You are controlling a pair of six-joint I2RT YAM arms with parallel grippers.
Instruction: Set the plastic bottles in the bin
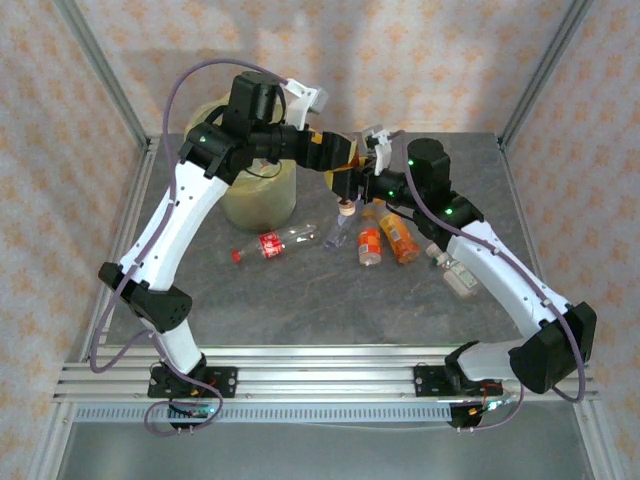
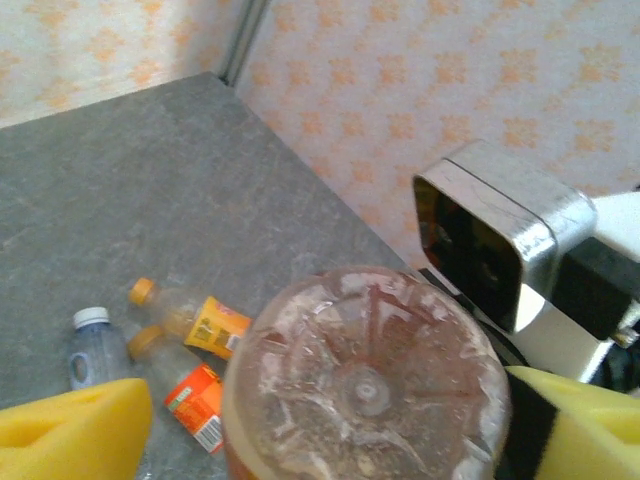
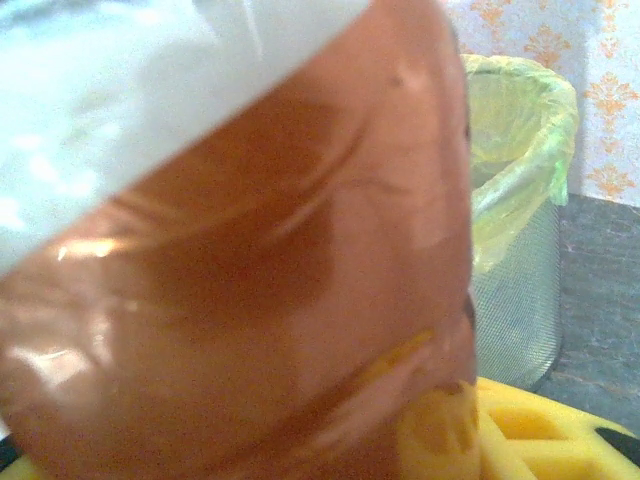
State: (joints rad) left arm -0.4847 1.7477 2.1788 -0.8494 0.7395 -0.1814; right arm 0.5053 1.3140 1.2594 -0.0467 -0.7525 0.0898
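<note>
so the right gripper (image 1: 366, 176) is clamped on an orange-label bottle (image 2: 365, 385), held up just right of the bin (image 1: 260, 205) near the desk's far left corner. the left gripper (image 2: 330, 432) has its jaws spread around the bottle's base, with a gap on one side. the left arm (image 1: 190, 210) crosses over the bin, and a red-label bottle (image 1: 272, 244) and two orange-capped bottles (image 1: 371, 245) lie mid-desk

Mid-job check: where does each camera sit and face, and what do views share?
Top external: above, behind the bases, looking down on table, bin, left arm, right arm.
Left wrist: faces the base of the held bottle between its own yellow pads, loose bottles beyond.
Right wrist: close against the held bottle, one yellow pad below, bin behind.
Shared: both wrists see the held bottle.
</note>
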